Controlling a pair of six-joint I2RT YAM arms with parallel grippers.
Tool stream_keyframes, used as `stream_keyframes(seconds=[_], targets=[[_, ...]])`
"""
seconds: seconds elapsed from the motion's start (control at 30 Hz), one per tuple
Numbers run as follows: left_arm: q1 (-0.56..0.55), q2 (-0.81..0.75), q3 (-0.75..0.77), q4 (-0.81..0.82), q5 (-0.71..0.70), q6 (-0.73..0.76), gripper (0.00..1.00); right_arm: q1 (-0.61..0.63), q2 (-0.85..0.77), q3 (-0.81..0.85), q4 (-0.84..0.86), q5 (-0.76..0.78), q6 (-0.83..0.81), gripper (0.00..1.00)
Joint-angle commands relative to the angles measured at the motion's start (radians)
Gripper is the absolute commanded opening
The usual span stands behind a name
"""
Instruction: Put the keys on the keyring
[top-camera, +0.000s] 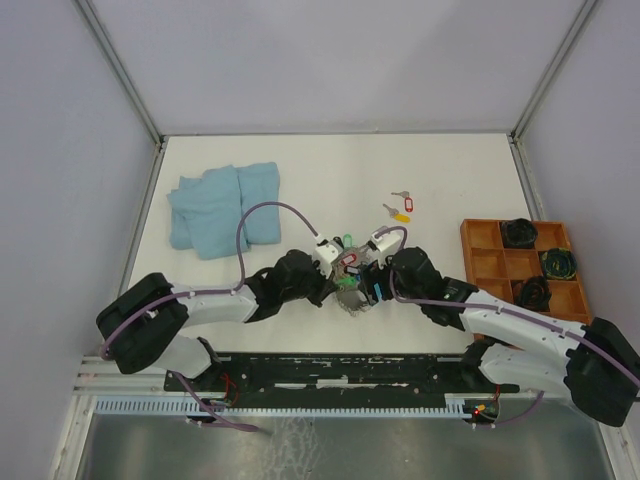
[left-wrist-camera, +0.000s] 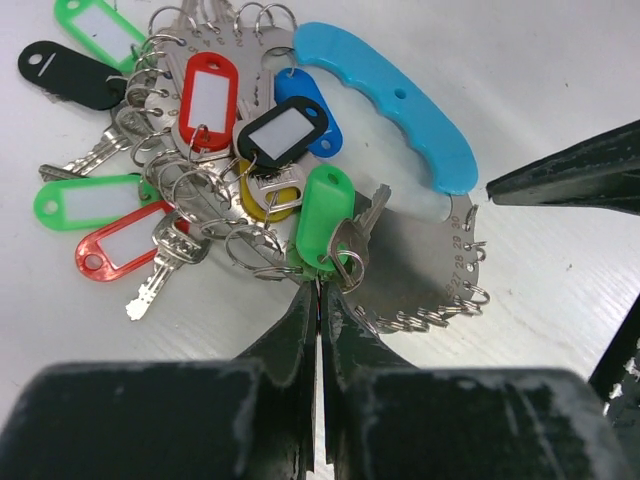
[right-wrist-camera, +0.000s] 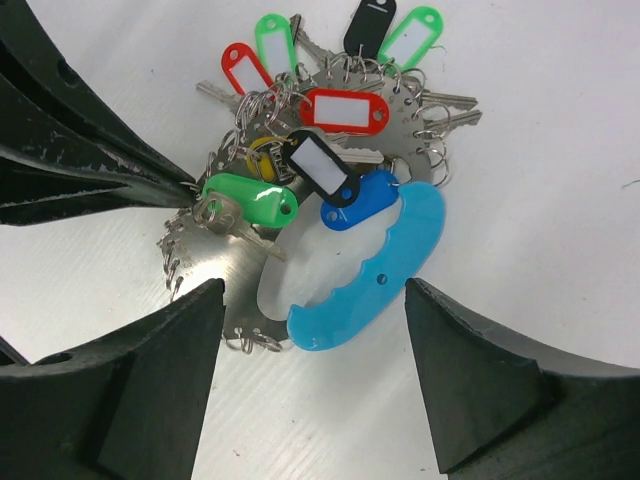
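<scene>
1. while the left gripper (left-wrist-camera: 318, 295) has its fingers pressed together at the small split ring (left-wrist-camera: 345, 268) under the green-tagged key (left-wrist-camera: 325, 215), lower middle of the left wrist view, the step in hand looks to be seating that key on the keyring (left-wrist-camera: 425, 265). whether the tips actually pinch the ring cannot be told.
2. right gripper (right-wrist-camera: 315, 300): fingers spread wide, one on either side of the blue handle (right-wrist-camera: 380, 265), holding nothing.
3. next move, as judged: steady the disc by its handle and work the ring fully through its edge hole. then fetch the yellow-tagged key (top-camera: 401, 215) and a second key (top-camera: 401, 195), which lie loose at upper middle of the top view, well apart from the bunch.
4. keyring: flat silver disc with a numbered rim, small rings along its edge and a scalloped blue handle. it lies at the centre of the top view, between both grippers.
5. keys (left-wrist-camera: 165, 265): silver, with tags in red, green, yellow, black and blue. most are bunched and overlapping at upper left of the left wrist view.
</scene>
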Motion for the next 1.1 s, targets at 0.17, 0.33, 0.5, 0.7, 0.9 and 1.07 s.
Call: stream_keyframes(seconds=[0.17,0.33,0.5,0.7,0.9,1.07], targets=[[0.021,0.046,0.004,0.077,0.098,0.03,0.03,-0.026,0.134,0.035,0.06,-0.088,0.062,0.76],[0.019,0.111,0.048,-0.04,0.099,-0.029,0.04,-0.031,0.169,0.014,0.103,-0.097,0.075,0.76],[0.015,0.106,0.083,-0.171,0.059,-0.067,0.11,-0.034,0.178,-0.003,0.117,-0.098,0.075,0.77],[0.015,0.094,0.121,-0.246,0.059,-0.078,0.21,-0.036,0.177,-0.012,0.121,-0.106,0.075,0.77],[0.016,0.089,0.138,-0.253,0.068,-0.084,0.24,-0.037,0.181,-0.014,0.123,-0.122,0.073,0.78],[0.017,0.093,0.151,-0.249,0.067,-0.081,0.24,-0.038,0.183,-0.014,0.125,-0.13,0.073,0.79]])
